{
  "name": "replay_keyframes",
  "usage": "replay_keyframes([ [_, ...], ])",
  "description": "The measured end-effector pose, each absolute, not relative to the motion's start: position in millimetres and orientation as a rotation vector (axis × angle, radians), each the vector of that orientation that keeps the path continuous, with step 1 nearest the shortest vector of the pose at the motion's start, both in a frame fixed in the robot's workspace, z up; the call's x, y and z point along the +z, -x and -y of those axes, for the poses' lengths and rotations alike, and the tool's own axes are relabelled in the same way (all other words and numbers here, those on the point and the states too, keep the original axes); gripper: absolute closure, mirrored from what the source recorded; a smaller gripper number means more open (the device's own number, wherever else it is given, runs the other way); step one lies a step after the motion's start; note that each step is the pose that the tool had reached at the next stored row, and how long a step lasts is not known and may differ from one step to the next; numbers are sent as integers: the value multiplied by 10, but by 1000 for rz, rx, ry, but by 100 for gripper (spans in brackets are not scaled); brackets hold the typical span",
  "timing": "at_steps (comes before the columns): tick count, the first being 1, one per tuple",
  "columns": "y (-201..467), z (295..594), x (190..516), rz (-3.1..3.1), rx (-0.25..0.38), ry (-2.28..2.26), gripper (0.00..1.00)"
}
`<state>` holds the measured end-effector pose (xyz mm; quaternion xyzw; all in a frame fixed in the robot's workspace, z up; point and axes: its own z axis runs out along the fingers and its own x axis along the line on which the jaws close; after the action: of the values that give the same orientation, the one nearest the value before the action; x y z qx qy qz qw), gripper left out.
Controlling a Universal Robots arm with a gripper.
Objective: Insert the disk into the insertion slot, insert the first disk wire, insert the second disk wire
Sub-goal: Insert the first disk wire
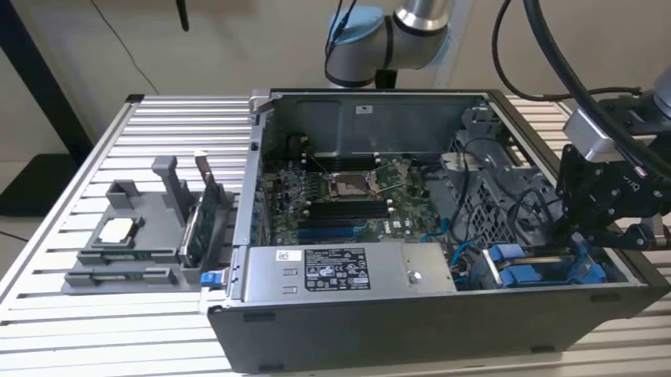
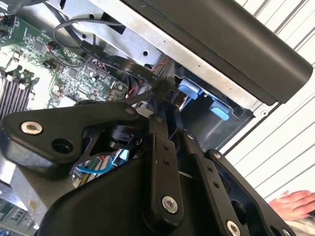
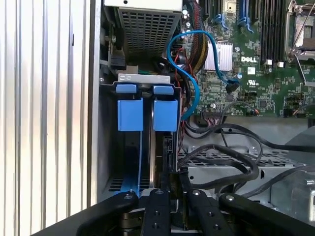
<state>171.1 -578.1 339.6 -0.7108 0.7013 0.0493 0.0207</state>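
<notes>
You're hovering the end effector (image 3: 173,179) — pinched narrow — at the insertion slot (image 3: 142,78); you're needing it square with the blue rails (image 3: 130,114).

Even ambient lt, soft shadows
</notes>
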Motion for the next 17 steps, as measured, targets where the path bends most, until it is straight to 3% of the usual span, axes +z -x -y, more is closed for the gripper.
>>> replay_keyframes([
  [12, -1715, 5780, 3328, -2203, 152, 2176, 81],
  [14, -1715, 5781, 3332, -2203, 152, 2175, 74],
  [17, -1715, 5780, 3399, -2203, 151, 2176, 74],
])
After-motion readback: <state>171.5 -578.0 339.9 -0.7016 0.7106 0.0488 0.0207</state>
